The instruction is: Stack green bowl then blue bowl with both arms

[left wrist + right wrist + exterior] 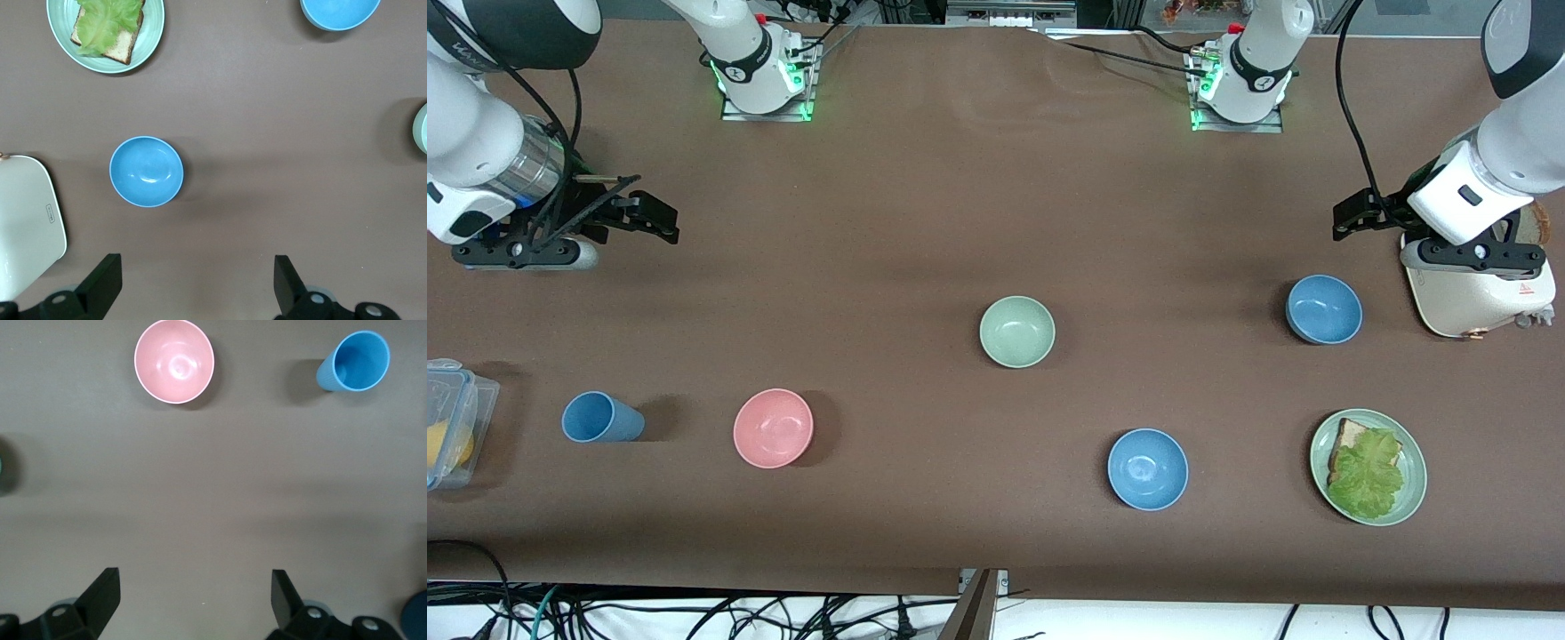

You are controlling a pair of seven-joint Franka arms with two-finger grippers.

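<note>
Start of the stacking, nothing lifted yet: green bowl (1016, 332) upright and empty near the table's middle, blue bowl (1323, 308) well apart from it toward the left arm's end, just beside the white appliance (1480, 298). Next, most likely, a descent onto the green bowl's rim, calling for one finger inside the wall and one outside. Left gripper (197, 287) spread wide and holding nothing, over bare brown tablecloth (925, 222) near the blue bowl; right gripper (193, 603) likewise spread and vacant, over cloth at the right arm's end, pink bowl (773, 428) and blue cup (600, 418) near.
</note>
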